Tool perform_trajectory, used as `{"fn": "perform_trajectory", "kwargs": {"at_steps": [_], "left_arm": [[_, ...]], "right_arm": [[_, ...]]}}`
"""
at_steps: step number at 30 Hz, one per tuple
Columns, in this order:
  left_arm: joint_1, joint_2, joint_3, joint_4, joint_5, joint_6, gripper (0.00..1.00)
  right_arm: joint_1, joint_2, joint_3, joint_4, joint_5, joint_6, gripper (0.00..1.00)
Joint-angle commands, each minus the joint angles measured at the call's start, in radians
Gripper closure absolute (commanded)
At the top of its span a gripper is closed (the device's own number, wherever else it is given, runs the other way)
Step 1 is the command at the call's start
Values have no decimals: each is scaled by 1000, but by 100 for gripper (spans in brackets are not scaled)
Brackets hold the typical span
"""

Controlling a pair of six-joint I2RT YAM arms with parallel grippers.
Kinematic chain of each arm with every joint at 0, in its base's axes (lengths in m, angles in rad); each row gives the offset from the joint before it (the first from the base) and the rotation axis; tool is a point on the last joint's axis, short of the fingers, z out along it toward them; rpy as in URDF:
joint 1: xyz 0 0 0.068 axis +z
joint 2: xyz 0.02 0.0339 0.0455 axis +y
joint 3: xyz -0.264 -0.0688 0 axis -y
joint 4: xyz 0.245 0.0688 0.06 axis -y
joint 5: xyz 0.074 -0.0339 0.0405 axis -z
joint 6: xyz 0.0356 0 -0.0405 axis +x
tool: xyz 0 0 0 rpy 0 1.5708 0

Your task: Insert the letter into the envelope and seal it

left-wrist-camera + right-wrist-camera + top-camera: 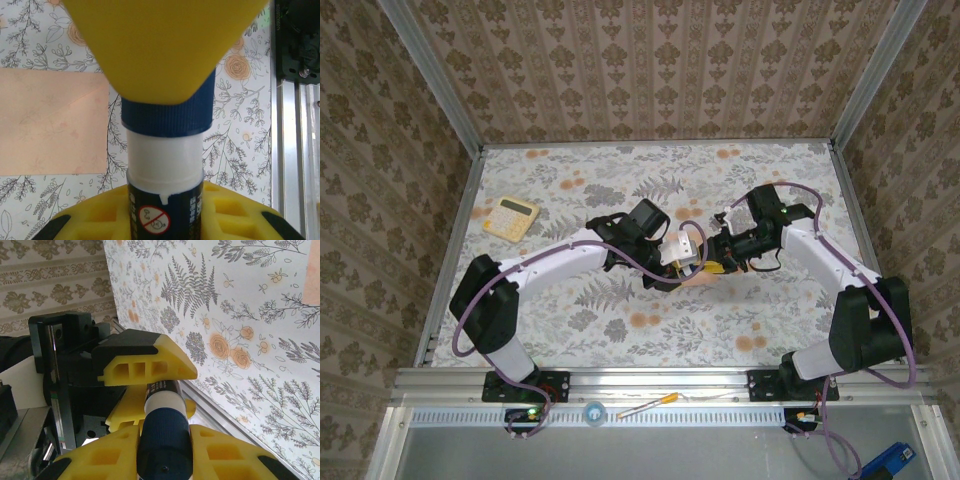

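A glue stick [165,170] with a dark body, white neck and ribbed blue cap [165,440] is held in the air between both arms. My left gripper [165,212] is shut on its body, yellow fingers on either side. My right gripper [165,455] is shut on the cap. In the top view the two grippers, left [680,256] and right [717,250], meet over the middle of the table. The salmon-pink envelope [50,122] lies flat on the floral table below, a faint diagonal seam on it. The letter is out of view.
A yellow calculator [511,217] lies at the back left of the table. A pen [645,406] and a small round blue object [594,411] sit on the front rail. An aluminium frame rail [295,150] borders the table, and patterned walls enclose it.
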Motion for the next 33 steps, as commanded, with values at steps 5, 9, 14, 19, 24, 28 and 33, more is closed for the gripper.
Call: {"fn": "perform_trajectory", "kwargs": {"at_steps": [5,9,14,19,24,28,33], "left_arm": [[-8,9,30,35,28,-11,100],[-7,-2,26,53,29,-21,100],[-7,-28,16,80,13,-29,100],[-8,-43,8,105,5,-38,100],[-8,-48,8,120,12,-48,100],[-8,-44,9,127,14,-50,100],[-8,-32,17,132,17,-60,100]], "right_arm": [[22,13,-26,52,-33,45,74],[22,18,-51,88,-31,70,74],[22,18,-63,83,-31,66,74],[22,13,-70,82,-39,66,74],[25,7,-99,132,-76,98,75],[41,11,-101,145,-78,106,75],[62,14,-106,190,-76,142,76]]}}
